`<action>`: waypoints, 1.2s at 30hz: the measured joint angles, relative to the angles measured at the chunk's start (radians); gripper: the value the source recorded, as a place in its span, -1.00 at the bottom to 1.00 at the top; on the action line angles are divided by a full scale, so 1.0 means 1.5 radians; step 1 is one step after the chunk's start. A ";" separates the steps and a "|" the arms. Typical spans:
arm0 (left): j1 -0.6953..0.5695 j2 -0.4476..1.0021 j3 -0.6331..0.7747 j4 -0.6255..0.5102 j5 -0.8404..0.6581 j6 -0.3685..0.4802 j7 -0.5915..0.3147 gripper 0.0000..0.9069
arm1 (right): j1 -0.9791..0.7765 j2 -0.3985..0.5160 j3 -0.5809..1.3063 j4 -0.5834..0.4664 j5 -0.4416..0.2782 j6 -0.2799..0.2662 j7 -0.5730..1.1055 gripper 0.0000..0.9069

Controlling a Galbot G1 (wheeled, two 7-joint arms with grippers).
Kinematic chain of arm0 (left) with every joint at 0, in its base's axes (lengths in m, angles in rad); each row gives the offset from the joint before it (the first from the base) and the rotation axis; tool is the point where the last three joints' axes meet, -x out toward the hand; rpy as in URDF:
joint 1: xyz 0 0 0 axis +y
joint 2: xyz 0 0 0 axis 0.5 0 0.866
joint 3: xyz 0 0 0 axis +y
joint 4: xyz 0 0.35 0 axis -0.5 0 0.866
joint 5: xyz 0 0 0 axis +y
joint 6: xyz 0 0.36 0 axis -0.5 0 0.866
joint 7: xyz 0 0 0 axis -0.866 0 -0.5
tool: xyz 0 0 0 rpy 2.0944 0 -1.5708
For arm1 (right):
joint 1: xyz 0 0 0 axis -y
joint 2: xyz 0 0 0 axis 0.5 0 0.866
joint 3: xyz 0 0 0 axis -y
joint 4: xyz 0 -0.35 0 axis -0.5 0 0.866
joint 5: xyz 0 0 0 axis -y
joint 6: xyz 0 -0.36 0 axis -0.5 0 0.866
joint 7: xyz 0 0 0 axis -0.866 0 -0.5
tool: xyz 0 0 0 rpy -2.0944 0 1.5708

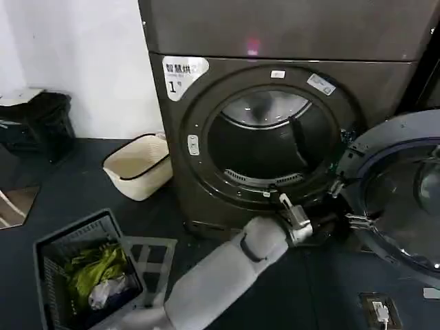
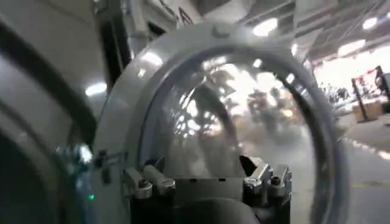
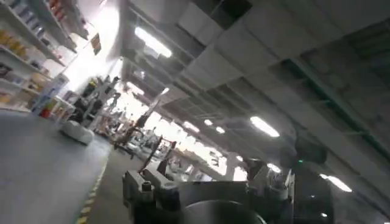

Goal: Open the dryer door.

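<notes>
The dryer (image 1: 227, 75), dark grey-bronze with a white "1" label, stands with its round drum opening (image 1: 271, 141) uncovered. The dryer door (image 1: 385, 148) is swung wide open to the right, its grey inner side and glass bowl facing me. My left gripper (image 1: 295, 214) reaches in on a white arm, low at the opening's lower right rim, beside the door's hinge side. In the left wrist view the left gripper (image 2: 206, 179) is open and holds nothing, with the door's (image 2: 122, 122) glass bowl close ahead. My right gripper (image 3: 206, 185) is open, pointing up toward the ceiling.
A cream laundry basket (image 1: 137, 165) sits on the floor left of the dryer. A grey crate (image 1: 51, 244) with green clothes stands at the lower left. A black object (image 1: 41, 124) rests by the white wall. A floor socket (image 1: 378, 309) lies at the lower right.
</notes>
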 joint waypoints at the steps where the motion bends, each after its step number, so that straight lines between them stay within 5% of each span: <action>1: 0.007 0.007 -0.003 -0.024 -0.004 0.009 -0.002 1.00 | 0.003 -0.002 -0.001 0.005 0.000 0.000 -0.003 1.00; 8: 0.057 0.193 -0.042 -0.192 -0.061 0.136 -0.032 1.00 | 0.020 -0.015 -0.016 0.021 -0.009 -0.007 -0.016 1.00; 17: 0.129 0.420 -0.128 -0.345 -0.153 0.215 -0.083 1.00 | 0.046 -0.040 -0.042 0.011 -0.019 0.002 -0.037 1.00; 25: 0.227 0.579 -0.245 -0.412 -0.271 0.299 -0.148 1.00 | 0.071 -0.050 -0.078 0.004 -0.029 0.018 -0.056 1.00; 36: 0.375 0.769 -0.449 -0.420 -0.523 0.432 -0.321 1.00 | 0.085 -0.065 -0.110 -0.015 -0.022 0.029 -0.057 1.00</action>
